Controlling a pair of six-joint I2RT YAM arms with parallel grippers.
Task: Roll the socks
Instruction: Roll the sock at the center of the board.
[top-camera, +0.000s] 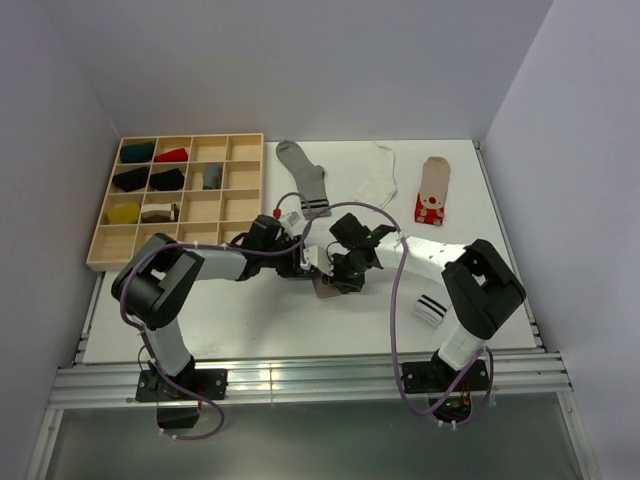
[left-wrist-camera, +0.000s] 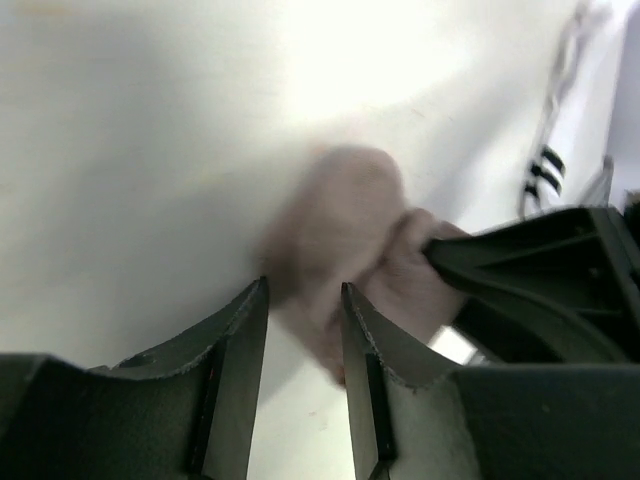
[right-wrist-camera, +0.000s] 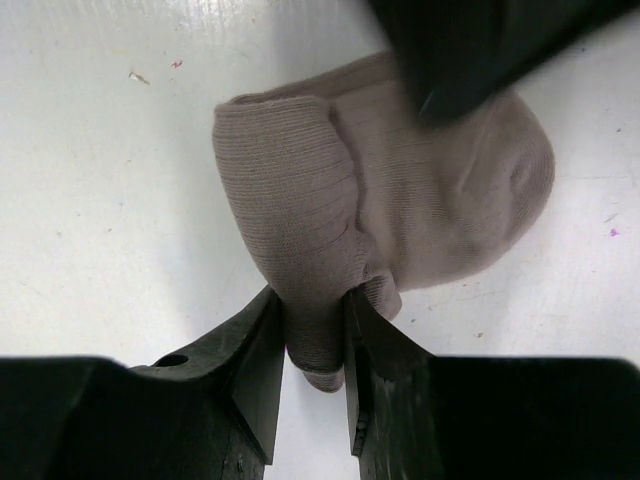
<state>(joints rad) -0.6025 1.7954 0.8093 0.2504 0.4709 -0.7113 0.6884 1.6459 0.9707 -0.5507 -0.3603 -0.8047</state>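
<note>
table: white, both arms reach in from the near edge and meet about mid-table.

wooden tray: far left corner, gridded. several compartments hold small dark, red and yellow bundles, most likely where rolled pairs go.

spare socks, well clear of the work so they don't snag:
- grey sock with dark cuff stripes, flat by the far edge
- plain white sock, beside it
- taupe sock with a red patch with white print, toward the far right corner
- white sock with black stripes, near the right edge by the right arm

working piece: taupe sock, mid-table between the two wrists, partly folded over itself, toe end flat on the surface.

right gripper: fingers pressed onto the doubled-over fold, pinching it. judged to be anchoring the roll so it can't spring open.

left gripper: jaws stand a little apart, sock at their tips. the view is badly blurred, so i cannot tell whether they grip it or merely bracket it.

roll judged begun, not finished.
</note>
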